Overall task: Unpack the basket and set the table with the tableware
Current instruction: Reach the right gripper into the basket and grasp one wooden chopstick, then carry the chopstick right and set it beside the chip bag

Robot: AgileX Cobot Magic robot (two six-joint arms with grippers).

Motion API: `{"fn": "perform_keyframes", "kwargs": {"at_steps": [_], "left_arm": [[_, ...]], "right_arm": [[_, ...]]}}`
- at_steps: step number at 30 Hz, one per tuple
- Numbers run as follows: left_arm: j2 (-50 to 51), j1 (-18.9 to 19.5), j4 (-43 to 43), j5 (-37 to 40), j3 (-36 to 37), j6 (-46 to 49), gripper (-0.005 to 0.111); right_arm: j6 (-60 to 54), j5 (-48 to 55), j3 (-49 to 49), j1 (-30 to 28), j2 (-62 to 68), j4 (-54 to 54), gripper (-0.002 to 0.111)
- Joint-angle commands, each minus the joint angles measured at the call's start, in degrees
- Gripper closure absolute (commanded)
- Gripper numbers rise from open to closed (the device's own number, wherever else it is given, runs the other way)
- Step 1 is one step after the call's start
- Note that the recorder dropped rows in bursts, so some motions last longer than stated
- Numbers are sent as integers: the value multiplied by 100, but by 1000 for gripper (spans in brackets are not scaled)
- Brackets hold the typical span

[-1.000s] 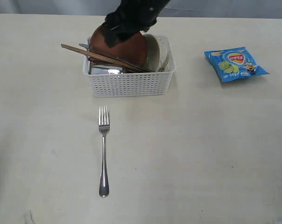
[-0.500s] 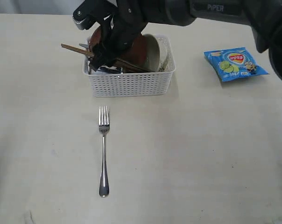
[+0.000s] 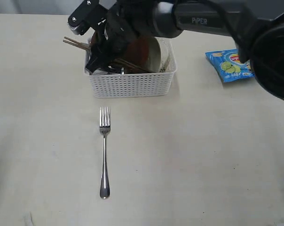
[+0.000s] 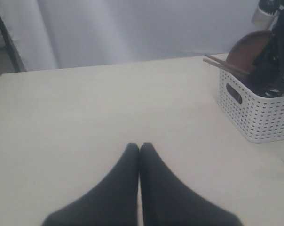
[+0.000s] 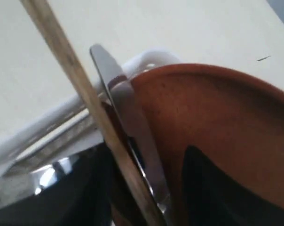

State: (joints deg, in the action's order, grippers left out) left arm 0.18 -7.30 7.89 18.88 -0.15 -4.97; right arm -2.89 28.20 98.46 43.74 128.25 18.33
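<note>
The white basket (image 3: 132, 84) stands at the back of the table (image 3: 203, 155). It holds the brown plate (image 3: 141, 49) on edge, the pale bowl (image 3: 157, 52) and wooden chopsticks (image 3: 75, 43) that stick out past its left end. My right gripper (image 3: 102, 56) reaches into that left end. It is open, its dark fingers (image 5: 212, 188) either side of a chopstick (image 5: 81, 84) and the silver knife (image 5: 128, 117), against the plate (image 5: 217, 108). The silver fork (image 3: 104, 150) lies on the table in front of the basket. My left gripper (image 4: 139, 147) is shut and empty, over bare table, well away from the basket (image 4: 259, 117).
A blue chip bag (image 3: 231, 66) lies at the back right, partly hidden by the right arm. Something shiny and steel (image 5: 48, 176) sits low in the basket beside the rim (image 5: 48, 122).
The right arm has swung over the basket and lowered its gripper into the left end. The chopsticks' outer tips have risen a little.
</note>
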Motion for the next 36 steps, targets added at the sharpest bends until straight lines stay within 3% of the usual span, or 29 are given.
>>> {"fn": "perform_keyframes", "kwargs": {"at_steps": [1, 2, 3, 16, 25, 31, 36], "left_arm": [[-18, -24, 2, -60, 15, 9, 107], [-18, -24, 2, -60, 15, 9, 107], [-18, -24, 2, -60, 15, 9, 107], [-18, -24, 2, -60, 15, 9, 107], [-18, -24, 2, -60, 15, 9, 107], [-18, -24, 2, -60, 15, 9, 107], [-18, -24, 2, -60, 15, 9, 107]], "right_arm": [[-108, 468, -58, 41, 132, 25, 96], [-219, 471, -58, 41, 132, 25, 105], [-340, 485, -58, 73, 120, 25, 108], [185, 755, -58, 295, -453, 1207, 109], [289, 918, -58, 295, -1018, 1174, 109], [371, 1660, -58, 280, -1592, 1174, 109], [464, 2602, -58, -106, -2042, 1149, 109]]}}
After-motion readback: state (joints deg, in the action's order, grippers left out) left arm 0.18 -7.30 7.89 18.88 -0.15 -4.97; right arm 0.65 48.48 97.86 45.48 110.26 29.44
